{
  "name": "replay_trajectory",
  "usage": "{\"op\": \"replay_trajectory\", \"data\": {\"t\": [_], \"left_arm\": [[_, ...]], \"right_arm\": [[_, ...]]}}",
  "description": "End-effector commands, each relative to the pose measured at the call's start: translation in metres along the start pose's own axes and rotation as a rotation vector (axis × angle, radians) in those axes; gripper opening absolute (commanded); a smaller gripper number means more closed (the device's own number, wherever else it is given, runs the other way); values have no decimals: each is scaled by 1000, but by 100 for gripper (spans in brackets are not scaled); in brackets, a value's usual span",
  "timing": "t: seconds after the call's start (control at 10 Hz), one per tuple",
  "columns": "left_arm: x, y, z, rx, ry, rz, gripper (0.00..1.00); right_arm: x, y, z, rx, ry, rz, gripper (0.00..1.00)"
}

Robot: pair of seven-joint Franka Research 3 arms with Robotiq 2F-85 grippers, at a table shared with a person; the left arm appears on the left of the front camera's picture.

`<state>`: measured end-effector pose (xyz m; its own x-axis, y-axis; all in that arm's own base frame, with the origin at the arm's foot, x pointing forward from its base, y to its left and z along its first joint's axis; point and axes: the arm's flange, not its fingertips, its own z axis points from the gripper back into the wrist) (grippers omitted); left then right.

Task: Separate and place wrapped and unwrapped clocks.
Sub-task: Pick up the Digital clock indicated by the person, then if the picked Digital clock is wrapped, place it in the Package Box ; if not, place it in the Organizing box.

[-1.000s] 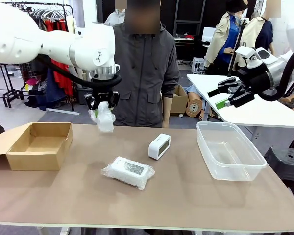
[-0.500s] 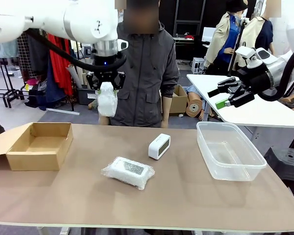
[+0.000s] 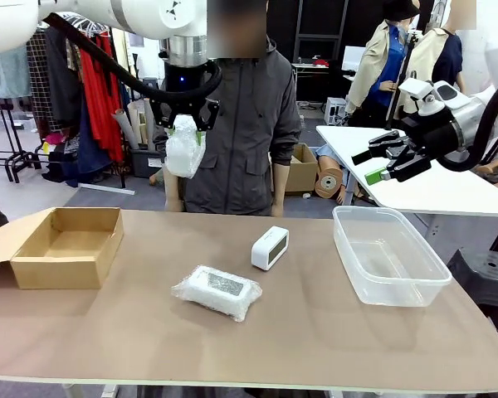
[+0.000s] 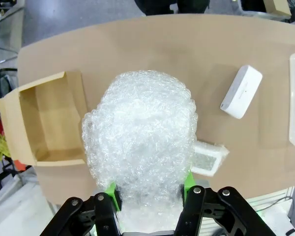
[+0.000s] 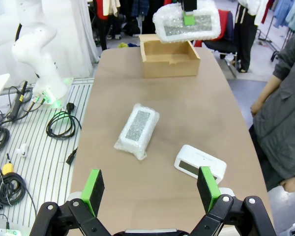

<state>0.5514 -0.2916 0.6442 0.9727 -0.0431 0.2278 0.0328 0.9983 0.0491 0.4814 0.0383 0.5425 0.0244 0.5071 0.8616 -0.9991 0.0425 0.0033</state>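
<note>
- Wrapped clock, round bundle (image 3: 185, 148): clamped in left gripper (image 3: 187, 124), held high above table (image 3: 315, 332).
- Right gripper (image 3: 380, 164): fingers spread, empty, near clear tub (image 3: 386, 209).
- Risk: crinkly wrap looks slick and grip is at pkg's top end only; could slip in transit, drop from height, or miss cardboard box (image 3: 66, 249).

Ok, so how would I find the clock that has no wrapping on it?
Start at the brown table and find the clear plastic tub on its right side. Just left of the tub, standing apart from it, is a small white clock with rounded corners. It is bare and smooth, unlike the crinkly wrapped bundle lying nearer the front edge.
</note>
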Motion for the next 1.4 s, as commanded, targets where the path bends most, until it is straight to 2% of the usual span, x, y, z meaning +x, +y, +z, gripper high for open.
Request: {"op": "replay_trajectory", "data": {"t": [0.0, 0.1, 1.3], "left_arm": [[11, 2, -2, 0, -12, 23, 0], [0, 0, 0, 0, 0, 0, 0], [0, 0, 0, 0, 0, 0, 0]], "right_arm": [[2, 0, 1, 1, -6, 4, 100], [2, 0, 1, 1, -6, 4, 100], [2, 0, 1, 1, -6, 4, 100]]}}
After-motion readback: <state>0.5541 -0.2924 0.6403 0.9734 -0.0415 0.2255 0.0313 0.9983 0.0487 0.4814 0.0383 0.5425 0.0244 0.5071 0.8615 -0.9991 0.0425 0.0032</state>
